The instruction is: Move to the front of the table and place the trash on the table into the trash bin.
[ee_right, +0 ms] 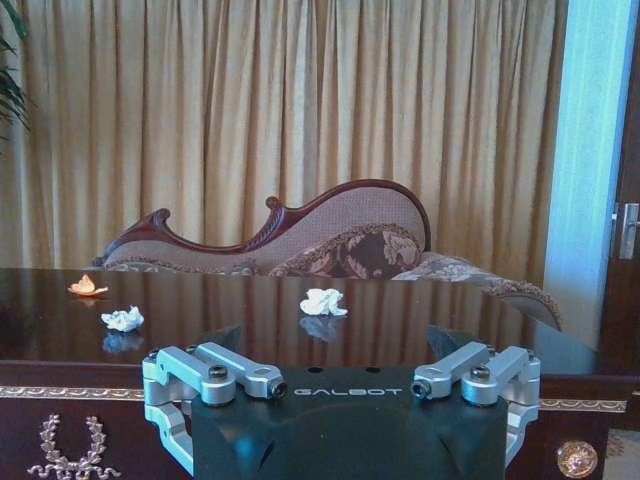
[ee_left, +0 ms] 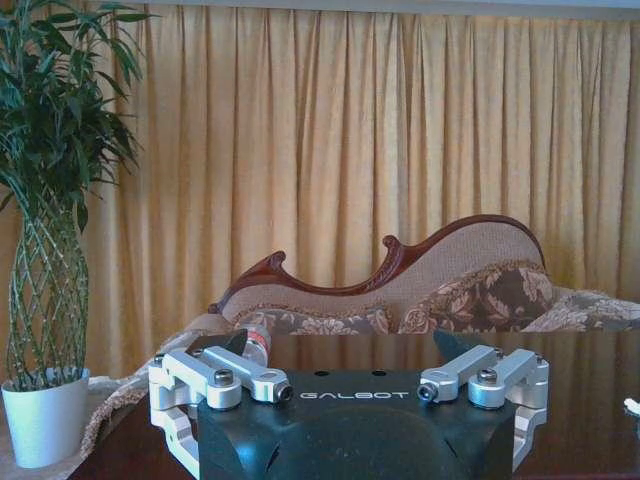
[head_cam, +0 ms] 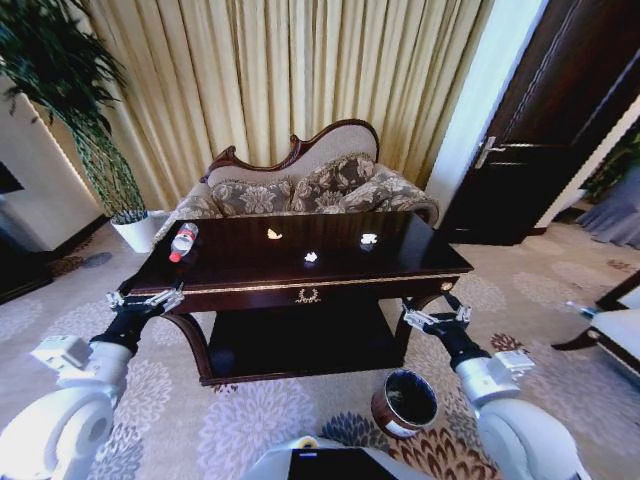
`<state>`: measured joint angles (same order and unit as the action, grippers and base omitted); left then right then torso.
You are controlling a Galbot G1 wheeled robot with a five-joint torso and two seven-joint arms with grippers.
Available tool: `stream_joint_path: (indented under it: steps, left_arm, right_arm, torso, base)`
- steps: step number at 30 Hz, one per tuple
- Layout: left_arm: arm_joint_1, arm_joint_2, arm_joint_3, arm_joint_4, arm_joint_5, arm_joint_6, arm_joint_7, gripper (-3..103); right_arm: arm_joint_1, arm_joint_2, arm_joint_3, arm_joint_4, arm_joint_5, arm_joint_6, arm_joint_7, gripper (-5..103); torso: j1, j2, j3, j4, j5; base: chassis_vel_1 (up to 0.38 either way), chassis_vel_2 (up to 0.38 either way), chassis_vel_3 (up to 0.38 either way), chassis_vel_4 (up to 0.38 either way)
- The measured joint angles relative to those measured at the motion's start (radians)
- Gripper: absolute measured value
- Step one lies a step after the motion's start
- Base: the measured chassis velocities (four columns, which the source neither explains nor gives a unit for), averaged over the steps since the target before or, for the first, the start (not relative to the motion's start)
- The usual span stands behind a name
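The dark glossy table (head_cam: 240,272) stands straight ahead with three pieces of trash on its top: a yellow-orange scrap (head_cam: 273,234), a white scrap (head_cam: 311,257) and another white scrap (head_cam: 369,239). The right wrist view shows the same orange scrap (ee_right: 87,287) and both white scraps (ee_right: 123,318) (ee_right: 322,302). On the carpet at the front right, standing upright, is the round brown trash bin (head_cam: 405,402). My left gripper (head_cam: 145,298) (ee_left: 355,392) hovers open at the table's front left corner. At the front right corner my right gripper (head_cam: 437,316) (ee_right: 345,388) is open.
A plastic bottle with a red label (head_cam: 183,241) (ee_left: 256,345) lies on the table's left end. Behind the table stand a carved sofa (head_cam: 300,185) and curtains. A potted plant (head_cam: 130,225) is at the back left, a dark door (head_cam: 540,130) at the right. Patterned carpet surrounds the table.
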<state>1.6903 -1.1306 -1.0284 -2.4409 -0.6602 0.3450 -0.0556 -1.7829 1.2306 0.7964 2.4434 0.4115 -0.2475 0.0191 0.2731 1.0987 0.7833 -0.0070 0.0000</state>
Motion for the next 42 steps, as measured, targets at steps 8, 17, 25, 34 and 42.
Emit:
stream_joint_path:
  steps: [8,17,25,34,42]
  left_arm:
    - [0.000,0.000,0.000,0.000,0.002,0.000,0.001,100]
    - [-0.001,-0.001,0.004,0.004,0.006,0.000,0.002,100]
    - [-0.001,-0.006,0.009,0.009,0.013,-0.001,0.006,100]
    - [0.000,-0.011,0.007,0.011,0.013,-0.003,0.009,100]
    - [0.001,-0.015,0.006,0.011,0.016,-0.007,0.012,100]
  right_arm:
    - [0.000,0.000,0.002,-0.006,0.001,0.003,-0.013,100]
    - [0.002,-0.001,0.005,-0.013,0.001,0.007,-0.017,100]
    - [0.001,0.002,0.005,-0.016,-0.001,0.006,-0.020,100]
    - [0.002,0.001,0.003,-0.017,-0.003,0.003,-0.021,100]
    - [0.001,0.001,0.005,-0.016,-0.004,0.003,-0.029,100]
  torso:
    - [0.000,0.000,0.000,0.0000,0.0000]
    - [0.000,0.000,0.000,0.0001,0.0000]
    - [0.000,0.000,0.000,0.0000,0.0000]
    - [0.000,0.000,0.000,0.0000,0.0000]
    - [0.000,0.000,0.000,-0.0001,0.0000]
  base:
    - [0.000,0.000,0.000,0.000]
    - [-0.054,0.053,0.054,-0.054]
    - [-0.060,0.062,0.065,-0.061]
    - [-0.005,0.005,0.007,-0.005]
    - [-0.020,0.011,0.014,-0.011]
